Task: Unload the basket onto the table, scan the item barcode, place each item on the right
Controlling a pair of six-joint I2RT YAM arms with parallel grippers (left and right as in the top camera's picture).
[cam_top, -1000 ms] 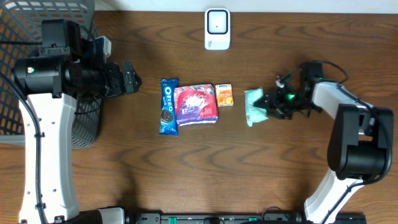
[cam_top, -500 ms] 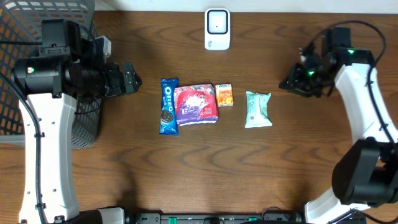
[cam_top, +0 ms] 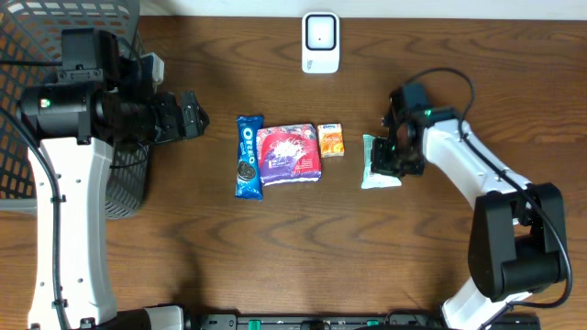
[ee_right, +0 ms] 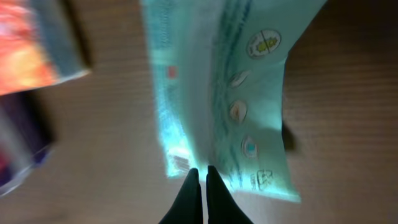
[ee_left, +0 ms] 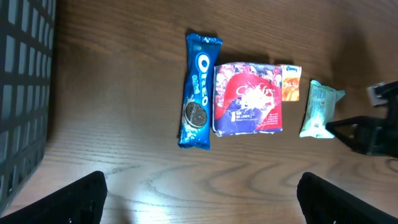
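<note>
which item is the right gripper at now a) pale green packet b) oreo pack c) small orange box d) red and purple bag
a: the right gripper sits at the pale green packet, and in the right wrist view that packet fills the frame just past the gripper's closed tips.

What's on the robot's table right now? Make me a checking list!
Surface: wooden table, nothing spilled.
Job's things: white scanner; green pack, Oreo pack, purple liner pack, small orange box in a row.
Clutter: plastic basket at the left edge.
Pincers: left pincer open, beside the basket; right pincer shut, over the green pack.
Cables: black cable looped above the right pincer.
Surroundings: nothing seen.
</note>
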